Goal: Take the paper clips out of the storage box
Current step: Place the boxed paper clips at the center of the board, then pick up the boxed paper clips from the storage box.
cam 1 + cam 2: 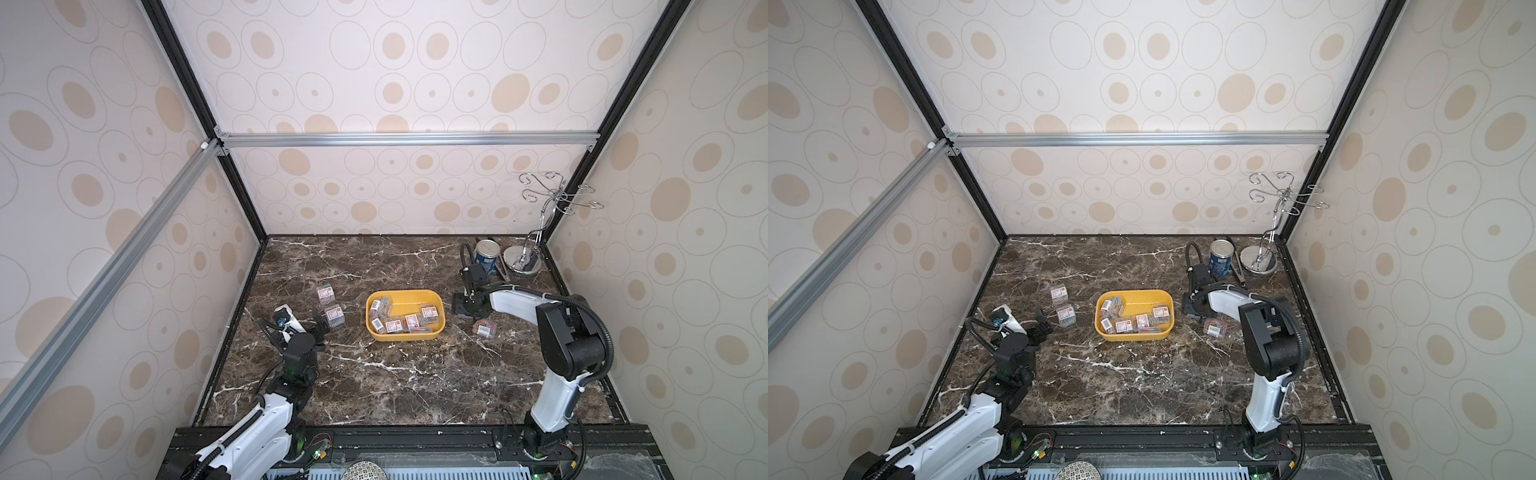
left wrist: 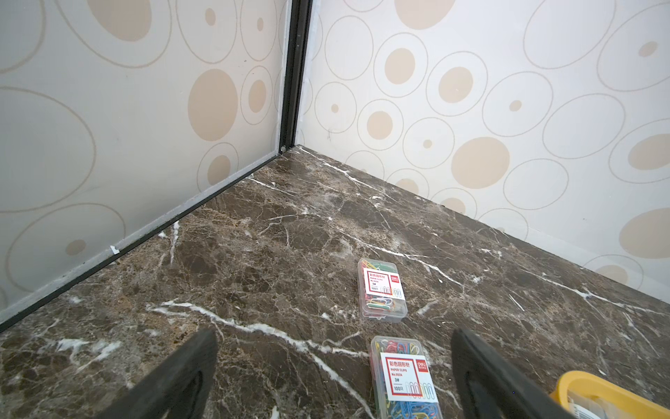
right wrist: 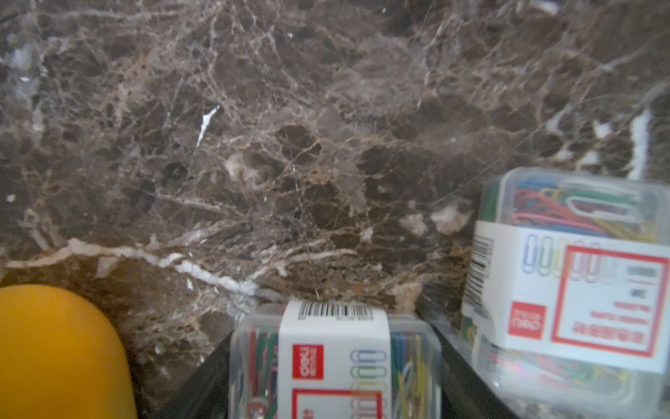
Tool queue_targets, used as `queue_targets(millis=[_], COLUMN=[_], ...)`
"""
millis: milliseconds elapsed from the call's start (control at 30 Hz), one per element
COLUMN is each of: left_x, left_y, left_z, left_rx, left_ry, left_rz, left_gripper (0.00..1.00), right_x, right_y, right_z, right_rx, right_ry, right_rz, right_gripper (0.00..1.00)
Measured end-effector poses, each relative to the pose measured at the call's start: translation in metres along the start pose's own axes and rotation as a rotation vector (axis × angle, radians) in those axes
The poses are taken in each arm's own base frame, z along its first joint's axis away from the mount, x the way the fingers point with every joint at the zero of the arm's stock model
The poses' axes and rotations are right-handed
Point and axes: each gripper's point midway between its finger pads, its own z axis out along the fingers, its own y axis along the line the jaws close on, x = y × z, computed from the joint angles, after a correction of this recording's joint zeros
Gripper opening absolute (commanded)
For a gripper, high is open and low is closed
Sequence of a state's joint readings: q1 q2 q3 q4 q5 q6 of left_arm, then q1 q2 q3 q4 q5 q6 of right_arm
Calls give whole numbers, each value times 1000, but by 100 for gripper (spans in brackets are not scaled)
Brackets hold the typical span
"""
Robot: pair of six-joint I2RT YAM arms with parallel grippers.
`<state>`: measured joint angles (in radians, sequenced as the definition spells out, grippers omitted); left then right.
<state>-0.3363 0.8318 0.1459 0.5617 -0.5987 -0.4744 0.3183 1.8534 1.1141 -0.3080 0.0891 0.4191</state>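
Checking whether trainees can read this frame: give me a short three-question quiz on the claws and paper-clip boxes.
1. True or false: the left claw is open and holds nothing.
2. What sits between the right claw's fingers? A: a small clear plastic paper-clip box; B: a pen; C: nothing.
3. How many such boxes lie on the brown marble tabletop on the left claw's side of the shallow yellow plastic tray?
Key: 1 true; 2 A; 3 two.
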Motion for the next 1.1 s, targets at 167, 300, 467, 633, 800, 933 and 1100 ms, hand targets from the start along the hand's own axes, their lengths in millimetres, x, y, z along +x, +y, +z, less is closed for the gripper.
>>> queue_targets(millis=[167,300,467,633,800,933,1100], left_x=[0,0,0,0,-1,-1,0], left_y=[0,0,0,0,1,1,1], left_z=[0,0,0,0,0,0,0], left_rx=[0,0,-1,-3,-4,-5,-4], left_ry=[0,0,0,-1,-3,-3,-2], left_rz=[0,0,0,-1,-6,-8,-7], left_gripper=[100,100,100,100,100,100,100], right_x=[-1,-5,-18,-20,-18,-17,-4], right_y=[2,4,7,2,-12,-31,-56], right_z=[-1,-8,-30,-61,-99,-117,-116], right_rx=[-12,-21,-47,-60,-49,10,85], right_ry=[1,-14,-72,-137,-240,-330,-407], right_rz=[3,5,10,17,29,44,55], right_gripper=[82,84,84,81,81,80,82])
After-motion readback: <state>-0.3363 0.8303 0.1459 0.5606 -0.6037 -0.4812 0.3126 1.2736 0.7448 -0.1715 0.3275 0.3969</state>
